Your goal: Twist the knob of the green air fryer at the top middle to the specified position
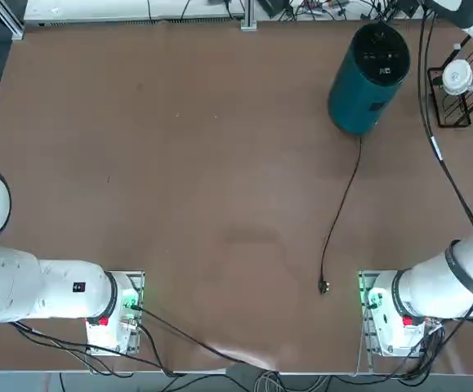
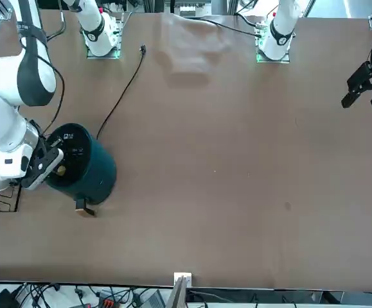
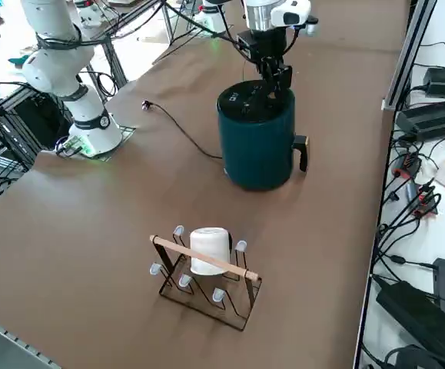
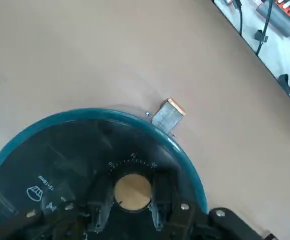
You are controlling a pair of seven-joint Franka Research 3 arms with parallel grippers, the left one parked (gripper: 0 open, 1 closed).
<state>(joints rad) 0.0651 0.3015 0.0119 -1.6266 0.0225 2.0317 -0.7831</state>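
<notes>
The green air fryer (image 1: 359, 90) stands upright at the far right-of-middle of the table, a dark teal cylinder (image 3: 257, 150) with a black circular top. In the wrist view the small yellow-gold knob (image 4: 132, 192) sits in that black panel, below a ring of white tick marks. My right gripper (image 4: 132, 197) comes down onto the fryer's top (image 2: 70, 157) and is shut on the knob, one black finger (image 4: 100, 200) pressed against each side. From the side, the gripper (image 3: 277, 83) hangs straight down over the fryer's top.
A black wire rack (image 3: 207, 288) holding a white round item (image 1: 457, 75) stands to the fryer's right. The fryer's thin black cord (image 1: 344, 200) trails toward the robot and ends in a plug (image 1: 324, 286). A small handle (image 3: 302, 151) juts from the fryer's side.
</notes>
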